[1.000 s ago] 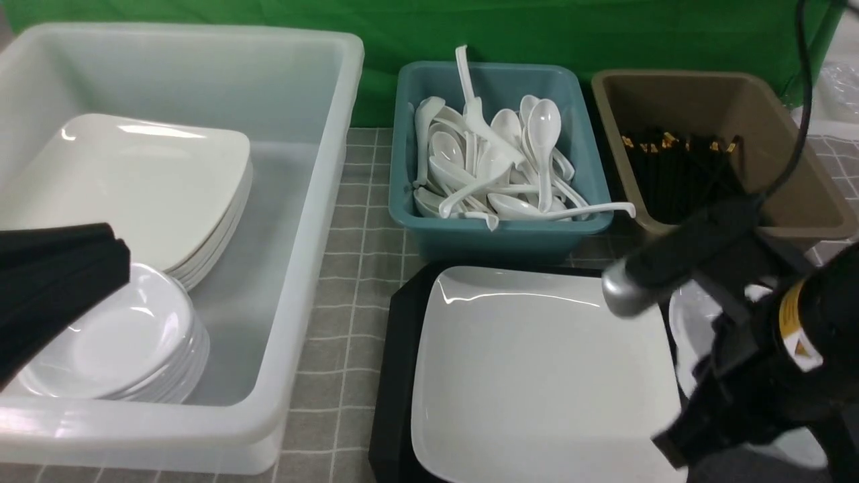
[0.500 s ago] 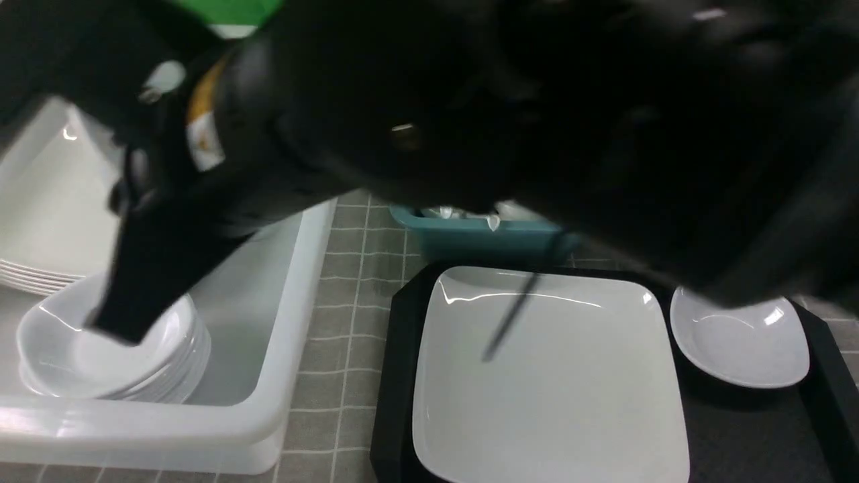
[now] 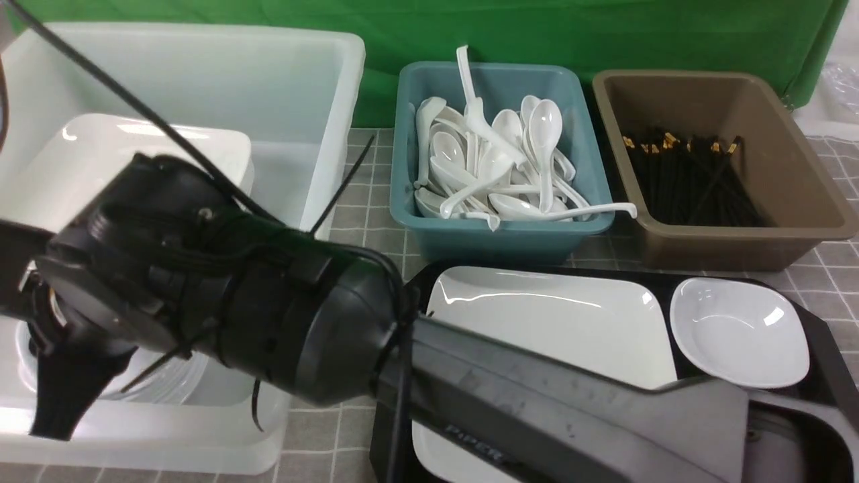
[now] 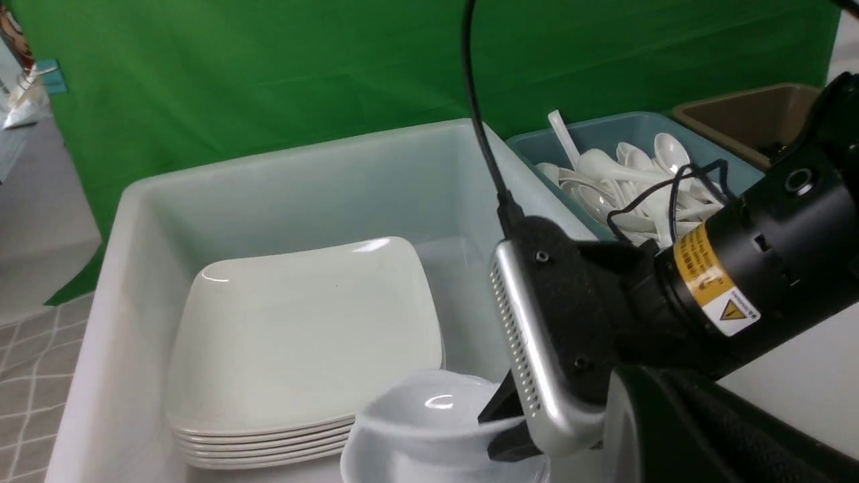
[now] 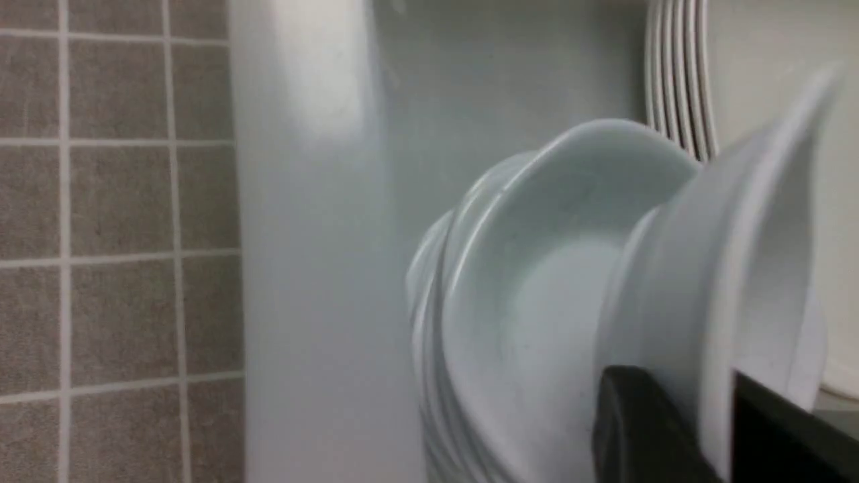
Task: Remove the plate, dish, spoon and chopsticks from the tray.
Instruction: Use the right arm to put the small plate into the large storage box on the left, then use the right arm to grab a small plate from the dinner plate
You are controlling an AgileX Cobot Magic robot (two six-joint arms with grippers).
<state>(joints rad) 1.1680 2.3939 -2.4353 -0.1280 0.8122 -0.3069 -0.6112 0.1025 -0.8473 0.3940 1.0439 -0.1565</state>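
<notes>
Two dishes in play: the held dish is across in the white tub; the tray dish sits hollow-up at the right end of the tray.
Right gripper: we see its fingers on either side of the held dish's rim, close against it. Whether they are pinching or loose, we cannot tell.
Left gripper: out of the front view and closed up. It carries nothing.
Held dish, where: right over the stack of small dishes at the tub's near end, beside the stack of square plates.
Held dish, attitude: it is rounded-square, so it has no real long axis. In the right wrist view it leans on the stack rather than nesting flat, and in the left wrist view its hollow faces roughly up.
Plate: flat on the tray, edges square to the tray's rim, partly hidden under the right arm that crosses it.
Done, by our reckoning: no spoon and no chopsticks show on the tray, though the arm hides its near part.
Sorted stock: the teal tub holds a pile of spoons. The brown tub holds a bundle of chopsticks lying front to back, gold bands toward the far wall.
Left to do: settle this dish, then move the tray dish and the plate.
</notes>
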